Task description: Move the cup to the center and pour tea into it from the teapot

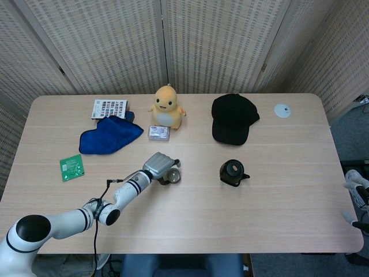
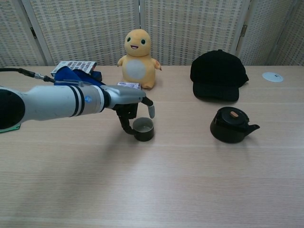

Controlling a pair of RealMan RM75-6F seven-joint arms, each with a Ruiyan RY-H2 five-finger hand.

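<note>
A small dark cup (image 2: 143, 129) stands on the wooden table (image 1: 190, 219), left of centre; the head view shows the cup (image 1: 172, 176) partly under my hand. My left hand (image 2: 129, 105) reaches in from the left and is letting go of it, one finger down its left side and another over its far rim. In the head view the left hand (image 1: 159, 165) covers the cup's left part. The black teapot (image 2: 232, 125) sits upright to the right, spout pointing right, untouched; the teapot (image 1: 233, 172) shows its lid from above. My right hand (image 1: 357, 186) shows only partly at the right edge, off the table.
Along the back stand a yellow plush toy (image 1: 166, 107), a black cap (image 1: 233, 118), a blue cloth (image 1: 109, 134), a printed card (image 1: 109, 108) and a small clear box (image 1: 158, 133). A green board (image 1: 71, 167) lies at the left, a white disc (image 1: 282, 110) far right.
</note>
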